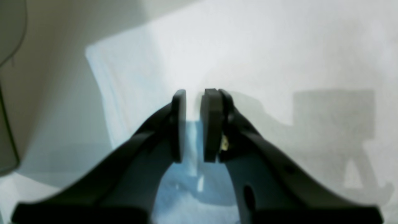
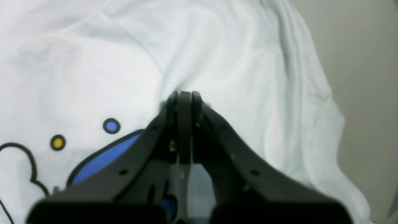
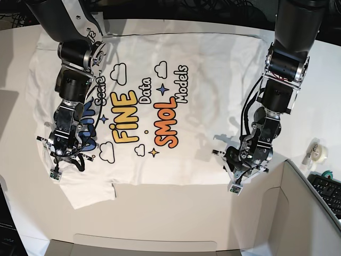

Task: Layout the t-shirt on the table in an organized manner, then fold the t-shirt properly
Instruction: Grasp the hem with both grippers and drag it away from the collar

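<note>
The white t-shirt (image 3: pixel 160 64) lies spread flat on the off-white table (image 3: pixel 176 213), print up, with one sleeve (image 3: pixel 88 194) at the front left. My right gripper (image 3: pixel 63 154) stands on the shirt's left part beside the blue print. In the right wrist view it (image 2: pixel 184 93) is shut, tips pressed into the cloth (image 2: pixel 217 46), with creases running to them; I cannot tell whether cloth is pinched. My left gripper (image 3: pixel 248 160) is on the shirt's front right corner. Up close it (image 1: pixel 194 93) shows a narrow gap between the pads, over the cloth (image 1: pixel 248 46) near its edge.
A grey cardboard box (image 3: pixel 298 213) fills the front right, and its edge (image 1: pixel 6 140) shows close to the left gripper. A tape roll (image 3: pixel 314 152) and a keyboard (image 3: pixel 327 186) lie at the right. Bare table (image 2: pixel 367 77) runs beside the shirt's edge.
</note>
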Motion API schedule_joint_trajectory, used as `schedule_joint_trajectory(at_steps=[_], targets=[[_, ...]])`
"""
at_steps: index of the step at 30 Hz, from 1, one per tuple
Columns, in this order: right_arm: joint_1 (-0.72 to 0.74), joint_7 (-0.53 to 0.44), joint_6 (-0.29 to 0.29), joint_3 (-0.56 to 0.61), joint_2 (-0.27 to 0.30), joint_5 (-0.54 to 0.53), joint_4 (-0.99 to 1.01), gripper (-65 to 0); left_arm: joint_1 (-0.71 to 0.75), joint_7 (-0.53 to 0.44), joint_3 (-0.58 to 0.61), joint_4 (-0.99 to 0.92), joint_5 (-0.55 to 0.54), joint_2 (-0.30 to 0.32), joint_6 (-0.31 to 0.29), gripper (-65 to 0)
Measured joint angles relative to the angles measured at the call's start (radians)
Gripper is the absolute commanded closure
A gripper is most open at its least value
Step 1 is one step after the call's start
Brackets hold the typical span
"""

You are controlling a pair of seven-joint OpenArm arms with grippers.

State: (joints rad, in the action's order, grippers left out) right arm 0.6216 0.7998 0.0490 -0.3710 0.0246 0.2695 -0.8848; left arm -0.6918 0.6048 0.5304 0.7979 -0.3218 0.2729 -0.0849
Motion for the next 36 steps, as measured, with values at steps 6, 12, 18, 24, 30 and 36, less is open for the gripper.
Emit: schedule_joint_trajectory(at_steps=[6, 12, 18, 24, 30, 36], targets=[[0.018, 0.008, 0.000, -0.001, 0.016, -0.001, 0.015, 0.0, -0.060, -0.003, 0.000, -0.040, -0.002, -0.021, 0.000, -8.9], [0.003, 0.016, -0.001, -0.003, 0.026, -0.011, -0.047, 0.0, -0.052, 0.072, -0.053, 0.030, -0.004, -0.013, 0.004, -8.9], [-0.068, 0.013, 0.000, -0.002, 0.033, -0.005, -0.206, 0.0, 0.016, 0.240, -0.290, 0.227, -0.003, -0.011, 0.003, -8.9], [-0.141, 0.096, -0.007, 0.008, -0.016, -0.014, -0.307, 0.0, 0.190, 0.327, -0.311, 0.294, -0.003, -0.015, -0.002, -8.9], [-0.181, 0.103, -0.004, 0.006, -0.032, -0.007, -0.340, 0.0, 0.204, 0.306, -0.312, 0.303, -0.003, -0.012, -0.004, -8.9], [-0.194, 0.100, -0.004, 0.006, -0.036, -0.007, -0.335, 0.0, 0.207, 0.307, -0.310, 0.283, -0.003, -0.015, -0.002, -8.9]])
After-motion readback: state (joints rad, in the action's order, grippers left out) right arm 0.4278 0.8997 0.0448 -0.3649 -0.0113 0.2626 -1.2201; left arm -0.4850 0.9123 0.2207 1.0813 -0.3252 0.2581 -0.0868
